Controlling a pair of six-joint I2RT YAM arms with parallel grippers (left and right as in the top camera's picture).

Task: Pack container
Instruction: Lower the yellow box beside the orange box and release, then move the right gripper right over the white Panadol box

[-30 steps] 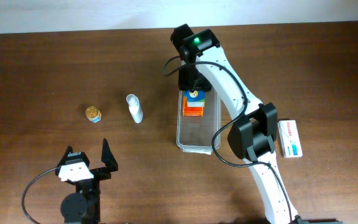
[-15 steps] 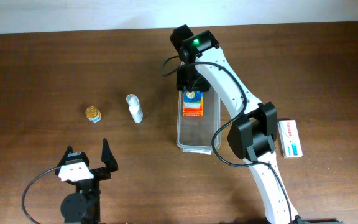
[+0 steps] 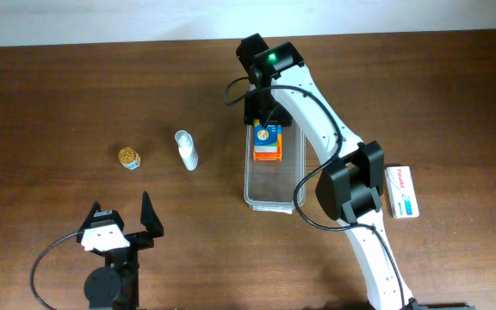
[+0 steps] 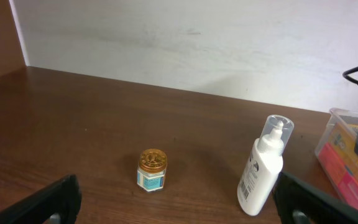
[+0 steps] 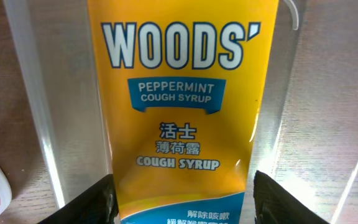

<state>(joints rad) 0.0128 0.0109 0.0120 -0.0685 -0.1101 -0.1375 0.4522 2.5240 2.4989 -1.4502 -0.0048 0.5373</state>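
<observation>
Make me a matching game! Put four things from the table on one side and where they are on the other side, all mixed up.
Things
1. little jar
2. white bottle
3. cough syrup box
4. flat white box

Places
A. inside the clear container
B. farthest left, with a gold lid
C. farthest right, outside the container
D. between the jar and the container

Pairs: 1-B, 2-D, 3-A, 4-C
</observation>
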